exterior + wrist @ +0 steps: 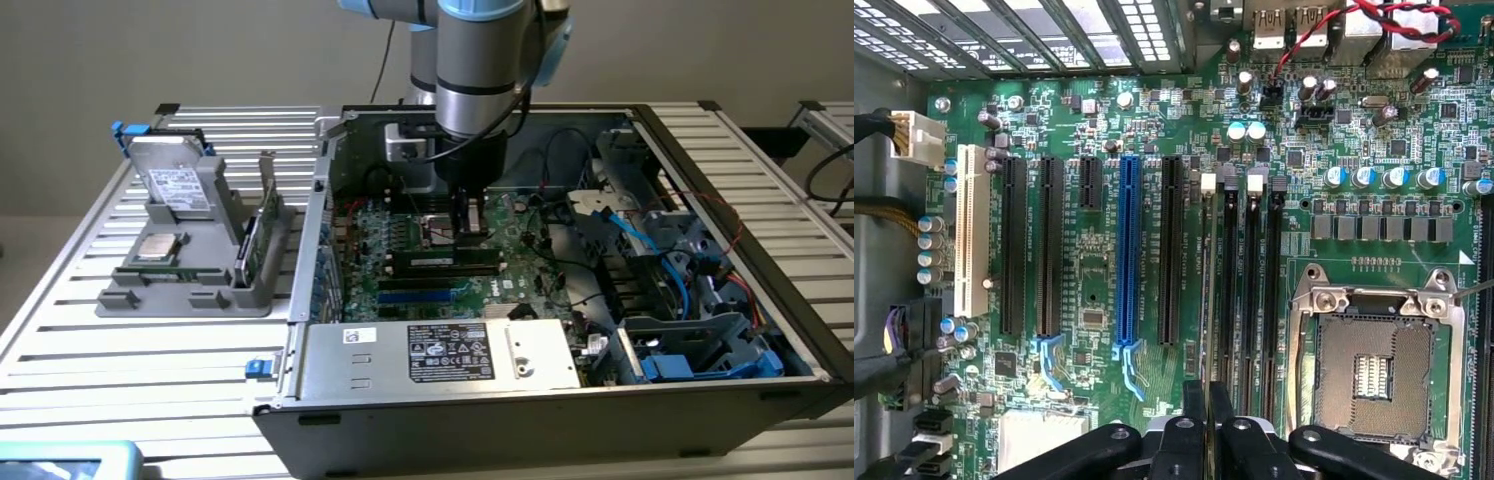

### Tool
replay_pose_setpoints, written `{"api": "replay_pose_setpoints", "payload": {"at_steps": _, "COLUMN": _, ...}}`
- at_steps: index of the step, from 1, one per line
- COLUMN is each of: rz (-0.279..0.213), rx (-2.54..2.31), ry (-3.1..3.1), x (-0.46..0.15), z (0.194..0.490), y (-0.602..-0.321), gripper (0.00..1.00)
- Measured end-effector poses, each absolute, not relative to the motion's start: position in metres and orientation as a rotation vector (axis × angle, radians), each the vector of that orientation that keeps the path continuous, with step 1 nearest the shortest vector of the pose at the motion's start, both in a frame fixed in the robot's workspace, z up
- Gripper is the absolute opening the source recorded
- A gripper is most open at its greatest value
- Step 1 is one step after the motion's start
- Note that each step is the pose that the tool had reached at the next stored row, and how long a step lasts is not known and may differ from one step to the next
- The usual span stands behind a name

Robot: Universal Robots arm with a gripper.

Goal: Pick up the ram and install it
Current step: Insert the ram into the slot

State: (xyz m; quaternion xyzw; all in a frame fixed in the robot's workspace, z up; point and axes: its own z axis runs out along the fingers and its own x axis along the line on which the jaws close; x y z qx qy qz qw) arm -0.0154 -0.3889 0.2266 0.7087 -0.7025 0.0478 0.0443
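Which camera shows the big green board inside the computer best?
The wrist view. It looks straight down on the motherboard, so its slots and empty processor socket are plain. The exterior view shows it slanted inside the case, partly hidden behind the arm.

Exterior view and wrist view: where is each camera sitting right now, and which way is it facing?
Exterior view: off the arm, above the table, looking down at an angle into the open computer case; the arm and gripper show.
Wrist view: on the wrist, looking nearly straight down at the motherboard from close by; the gripper shows.
Shared: the motherboard and the gripper above it.
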Motion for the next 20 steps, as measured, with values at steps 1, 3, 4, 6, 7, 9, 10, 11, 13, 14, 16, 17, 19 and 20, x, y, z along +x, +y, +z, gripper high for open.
{"api": "replay_pose_setpoints", "payload": {"at_steps": 1, "rz": 0.146, "rx": 2.166, "ry": -2.147, "x": -0.0155, "z": 0.2265, "y": -0.3889, "gripper": 0.13}}
{"api": "replay_pose_setpoints", "payload": {"at_steps": 3, "rz": 0.146, "rx": 2.166, "ry": -2.147, "x": -0.0157, "z": 0.2263, "y": -0.3887, "gripper": 0.13}}
{"api": "replay_pose_setpoints", "payload": {"at_steps": 4, "rz": 0.146, "rx": 2.166, "ry": -2.147, "x": -0.0157, "z": 0.2262, "y": -0.3886, "gripper": 0.13}}
{"api": "replay_pose_setpoints", "payload": {"at_steps": 6, "rz": 0.146, "rx": 2.167, "ry": -2.146, "x": -0.0158, "z": 0.226, "y": -0.3884, "gripper": 0.13}}
{"api": "replay_pose_setpoints", "payload": {"at_steps": 7, "rz": 0.146, "rx": 2.168, "ry": -2.145, "x": -0.0158, "z": 0.2259, "y": -0.3884, "gripper": 0.13}}
{"api": "replay_pose_setpoints", "payload": {"at_steps": 9, "rz": 0.146, "rx": 2.169, "ry": -2.144, "x": -0.0158, "z": 0.2255, "y": -0.3883, "gripper": 0.13}}
{"api": "replay_pose_setpoints", "payload": {"at_steps": 10, "rz": 0.146, "rx": 2.169, "ry": -2.144, "x": -0.0158, "z": 0.2252, "y": -0.3883, "gripper": 0.13}}
{"api": "replay_pose_setpoints", "payload": {"at_steps": 11, "rz": 0.146, "rx": 2.17, "ry": -2.143, "x": -0.0158, "z": 0.2249, "y": -0.3883, "gripper": 0.13}}
{"api": "replay_pose_setpoints", "payload": {"at_steps": 13, "rz": 0.146, "rx": 2.17, "ry": -2.143, "x": -0.0158, "z": 0.2243, "y": -0.3882, "gripper": 0.13}}
{"api": "replay_pose_setpoints", "payload": {"at_steps": 14, "rz": 0.146, "rx": 2.17, "ry": -2.143, "x": -0.0158, "z": 0.2241, "y": -0.3882, "gripper": 0.13}}
{"api": "replay_pose_setpoints", "payload": {"at_steps": 16, "rz": 0.146, "rx": 2.17, "ry": -2.142, "x": -0.0158, "z": 0.2236, "y": -0.3882, "gripper": 0.13}}
{"api": "replay_pose_setpoints", "payload": {"at_steps": 17, "rz": 0.146, "rx": 2.171, "ry": -2.142, "x": -0.0158, "z": 0.2235, "y": -0.3882, "gripper": 0.13}}
{"api": "replay_pose_setpoints", "payload": {"at_steps": 19, "rz": 0.146, "rx": 2.171, "ry": -2.142, "x": -0.0158, "z": 0.2235, "y": -0.3882, "gripper": 0.13}}
{"api": "replay_pose_setpoints", "payload": {"at_steps": 20, "rz": 0.146, "rx": 2.171, "ry": -2.142, "x": -0.0158, "z": 0.2234, "y": -0.3882, "gripper": 0.13}}
